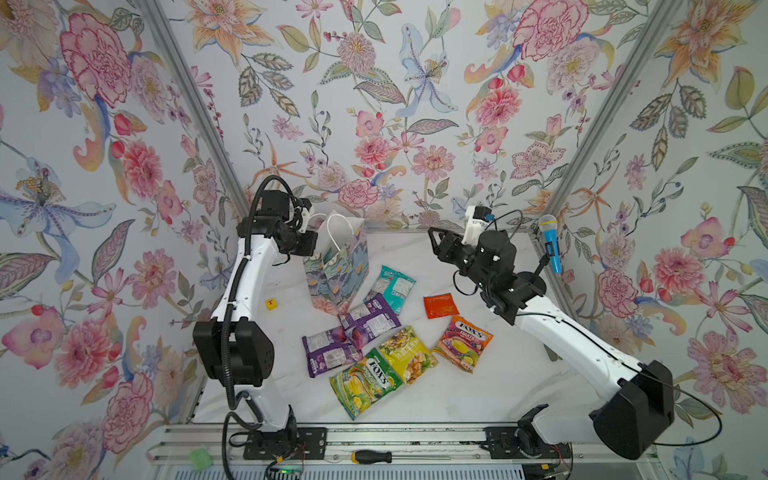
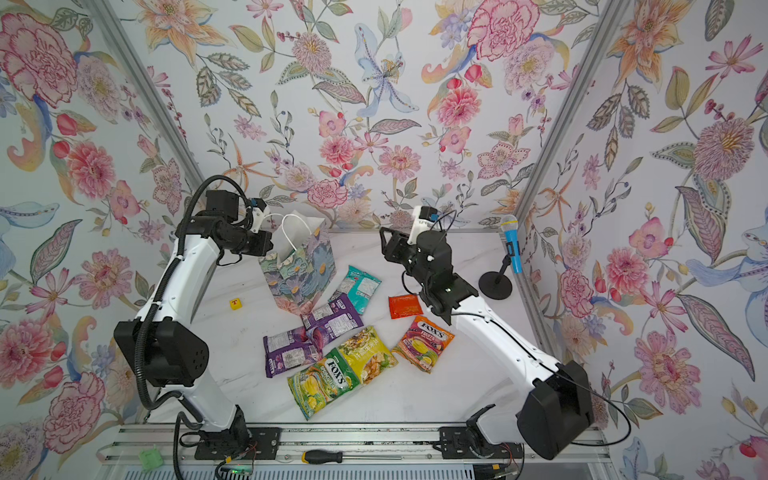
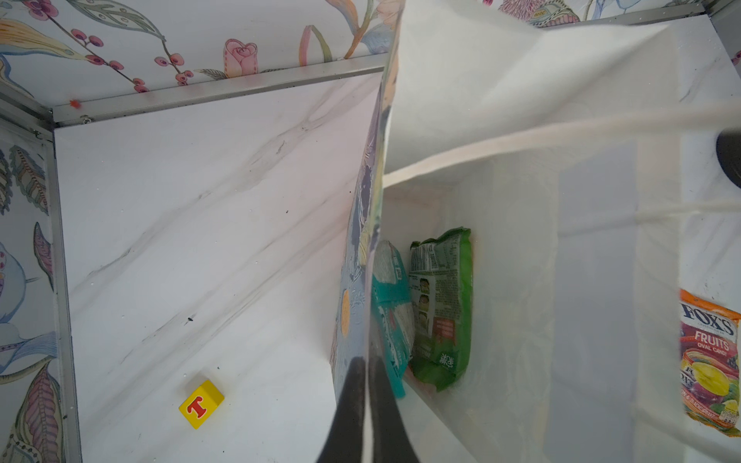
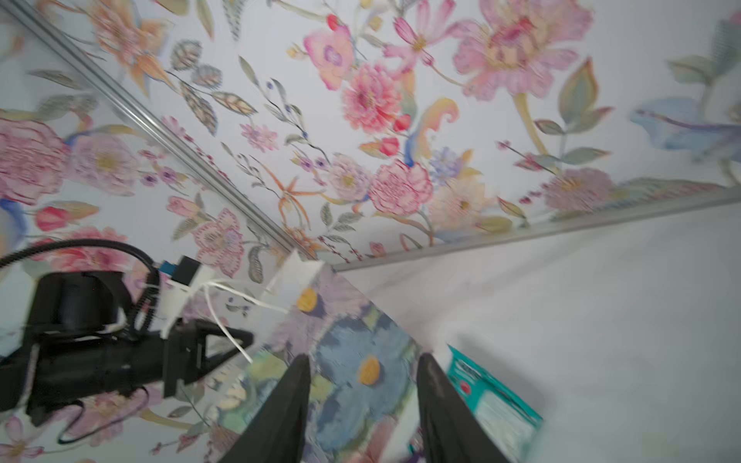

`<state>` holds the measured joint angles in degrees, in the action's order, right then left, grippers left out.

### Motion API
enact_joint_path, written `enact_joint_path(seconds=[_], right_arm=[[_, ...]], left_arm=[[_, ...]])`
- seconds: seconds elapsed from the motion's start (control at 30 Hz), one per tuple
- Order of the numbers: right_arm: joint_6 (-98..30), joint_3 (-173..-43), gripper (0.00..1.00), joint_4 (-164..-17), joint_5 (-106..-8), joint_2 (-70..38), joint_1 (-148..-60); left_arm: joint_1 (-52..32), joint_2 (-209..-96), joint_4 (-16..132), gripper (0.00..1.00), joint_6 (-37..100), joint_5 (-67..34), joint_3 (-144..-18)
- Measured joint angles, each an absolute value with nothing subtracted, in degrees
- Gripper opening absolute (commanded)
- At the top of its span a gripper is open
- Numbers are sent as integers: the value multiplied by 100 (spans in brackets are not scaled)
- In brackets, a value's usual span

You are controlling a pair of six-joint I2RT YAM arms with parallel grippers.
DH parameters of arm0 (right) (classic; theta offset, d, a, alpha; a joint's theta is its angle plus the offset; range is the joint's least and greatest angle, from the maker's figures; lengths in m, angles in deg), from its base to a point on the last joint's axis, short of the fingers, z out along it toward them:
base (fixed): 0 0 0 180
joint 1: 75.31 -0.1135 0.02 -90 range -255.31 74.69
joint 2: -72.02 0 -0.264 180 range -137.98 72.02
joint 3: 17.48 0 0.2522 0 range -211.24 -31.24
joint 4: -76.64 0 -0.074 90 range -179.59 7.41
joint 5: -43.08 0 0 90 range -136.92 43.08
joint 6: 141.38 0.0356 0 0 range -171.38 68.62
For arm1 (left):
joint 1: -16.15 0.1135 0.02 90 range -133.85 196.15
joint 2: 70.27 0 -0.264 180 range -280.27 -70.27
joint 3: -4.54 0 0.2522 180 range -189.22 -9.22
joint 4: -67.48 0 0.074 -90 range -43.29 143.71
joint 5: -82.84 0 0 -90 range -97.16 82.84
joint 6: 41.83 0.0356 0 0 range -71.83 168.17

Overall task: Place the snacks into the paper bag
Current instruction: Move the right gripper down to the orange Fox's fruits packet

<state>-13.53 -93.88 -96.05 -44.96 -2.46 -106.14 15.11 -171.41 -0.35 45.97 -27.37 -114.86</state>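
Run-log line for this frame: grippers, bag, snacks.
left gripper: shut on paper bag wall | right gripper: open, empty | in bag: green pouch, teal pouch | outside: seven snacks

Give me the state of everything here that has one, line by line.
paper bag: upright, mouth open.
left gripper: shut on paper bag's wall.
right gripper: open, empty.
green pouch: inside bag, on edge.
teal pouch beside it: inside bag, on edge.
snacks on table: seven, lying flat outside bag.

snacks (image 1: 365, 382) — glossy, crinkled plastic film. paper bag (image 1: 338, 270) — matt paper, painted-look print outside (plain white inside, cord handles (image 3: 521, 138)). table (image 1: 478, 399) smooth, marble-look; front rail (image 1: 415, 440) bare metal.
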Motion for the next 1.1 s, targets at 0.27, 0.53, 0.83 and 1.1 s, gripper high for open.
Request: enact_joint_path(seconds=[0.27, 0.53, 0.83, 1.1], right_arm=[[-1336, -7549, 49, -8130, -4990, 1138, -9327], [-1336, -6526, 49, -7413, -6258, 1188, -7677], [-1652, -6054, 50, -7356, -6809, 609, -7334], [-1565, -5547, 48, -7896, -7104, 320, -7336]], left_arm=[[1511, -17139, -13, 0, 4593, -2640, -11484], [1511, -17139, -2, 0, 4575, -2627, -11484], [1511, -17139, 0, 0, 4575, -2627, -11482], [1511, -17139, 0, 1, 4575, -2627, -11482]])
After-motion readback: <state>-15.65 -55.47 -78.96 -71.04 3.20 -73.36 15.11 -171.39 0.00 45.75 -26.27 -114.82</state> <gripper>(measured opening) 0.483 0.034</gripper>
